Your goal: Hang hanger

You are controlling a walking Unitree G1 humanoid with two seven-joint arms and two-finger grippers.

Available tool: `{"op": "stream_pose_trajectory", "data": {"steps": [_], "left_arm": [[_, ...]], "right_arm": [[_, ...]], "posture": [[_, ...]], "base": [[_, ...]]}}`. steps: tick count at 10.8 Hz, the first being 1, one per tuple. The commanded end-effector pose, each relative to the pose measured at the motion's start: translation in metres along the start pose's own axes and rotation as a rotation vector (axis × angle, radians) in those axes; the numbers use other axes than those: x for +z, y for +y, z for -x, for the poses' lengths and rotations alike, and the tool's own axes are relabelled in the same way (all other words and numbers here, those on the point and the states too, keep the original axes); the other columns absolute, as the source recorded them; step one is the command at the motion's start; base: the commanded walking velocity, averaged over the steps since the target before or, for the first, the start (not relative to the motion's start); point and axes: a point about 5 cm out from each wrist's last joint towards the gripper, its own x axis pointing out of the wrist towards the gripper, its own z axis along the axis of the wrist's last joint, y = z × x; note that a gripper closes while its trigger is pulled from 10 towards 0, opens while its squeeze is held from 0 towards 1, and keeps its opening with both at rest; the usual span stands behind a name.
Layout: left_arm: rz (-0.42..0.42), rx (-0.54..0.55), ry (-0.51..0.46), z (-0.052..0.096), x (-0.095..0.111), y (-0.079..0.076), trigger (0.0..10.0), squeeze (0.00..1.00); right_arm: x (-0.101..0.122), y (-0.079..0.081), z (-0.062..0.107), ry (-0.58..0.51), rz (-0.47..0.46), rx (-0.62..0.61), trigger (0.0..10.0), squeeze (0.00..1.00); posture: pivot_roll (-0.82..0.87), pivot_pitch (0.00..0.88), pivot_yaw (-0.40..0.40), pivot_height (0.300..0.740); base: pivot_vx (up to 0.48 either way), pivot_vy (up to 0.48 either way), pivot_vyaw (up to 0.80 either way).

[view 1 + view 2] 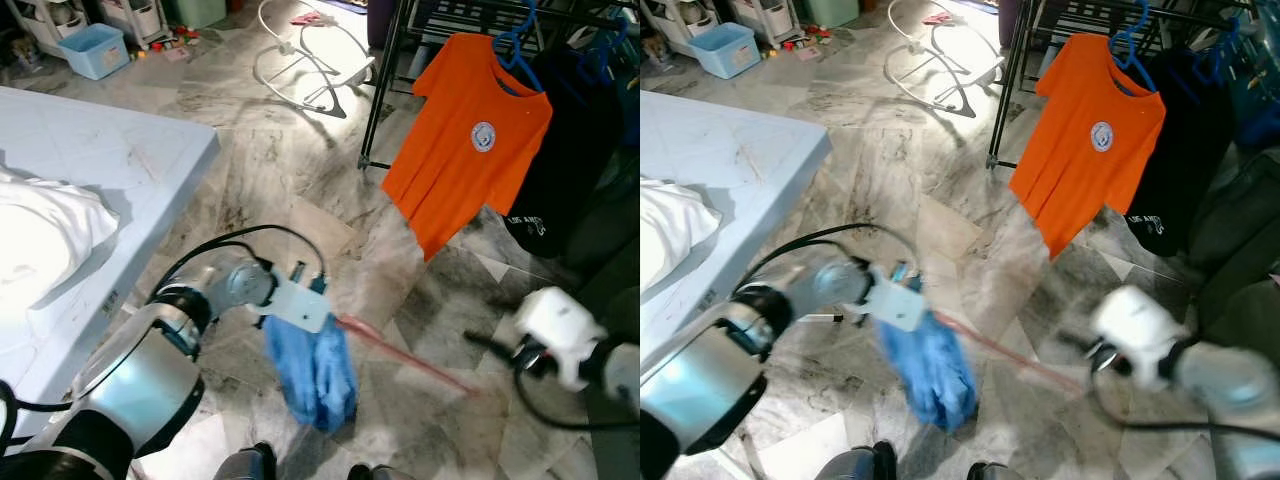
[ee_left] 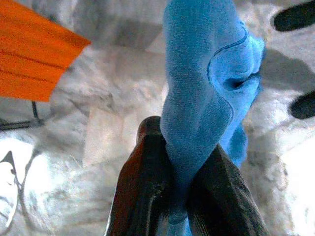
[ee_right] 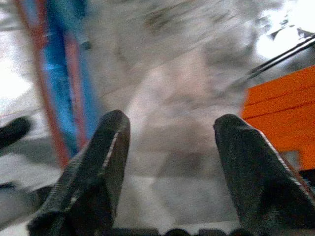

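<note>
Hanger (image 1: 405, 355) | red, thin, stiff, light, blue cloth (image 1: 315, 370) draped | left gripper (image 2: 170, 196) pinching cloth | right gripper (image 3: 170, 147) spread, beside hanger

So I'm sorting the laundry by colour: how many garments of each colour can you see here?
Orange: 1, the T-shirt hanging on the rack.
Black: 1, the shirt hanging beside it.
Blue: 1, the garment held by the left gripper.
White: 1, the cloth on the table.
Total: 4.
</note>
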Motion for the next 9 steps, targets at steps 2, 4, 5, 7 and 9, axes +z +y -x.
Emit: {"op": "stream_pose_trajectory", "data": {"steps": [2,4,5,7,9], "left_arm": [[0.007,0.004,0.001,-0.002,0.001,-0.001,0.0,0.0],[0.171,0.095,-0.016,0.0,-0.001,0.008,0.0,0.0],[0.299,0.192,-0.06,0.003,0.001,0.019,0.0,0.0],[0.494,0.353,-0.155,0.002,0.008,0.033,0.0,0.0],[0.687,0.482,-0.271,0.003,0.015,0.044,0.0,0.0]], "right_arm": [[0.01,-0.013,0.004,-0.055,0.015,-0.107,10.0,1.0],[0.01,-0.018,0.004,-0.083,0.002,-0.26,10.0,1.0],[0.009,-0.017,0.004,-0.139,-0.082,-0.405,10.0,1.0],[0.006,-0.016,0.008,-0.226,-0.238,-0.679,10.0,1.0],[0.007,-0.016,0.013,-0.293,-0.316,-0.888,10.0,1.0]], "posture": [[0.04,0.15,-0.047,0.74],[0.04,0.156,-0.042,0.74],[0.04,0.158,-0.039,0.74],[0.05,0.158,-0.034,0.74],[0.05,0.156,-0.032,0.74]], "base": [[0.0,0.0,0.0],[0.0,0.0,0.0],[0.0,0.0,0.0],[0.0,0.0,0.0],[0.0,0.0,0.0]]}}
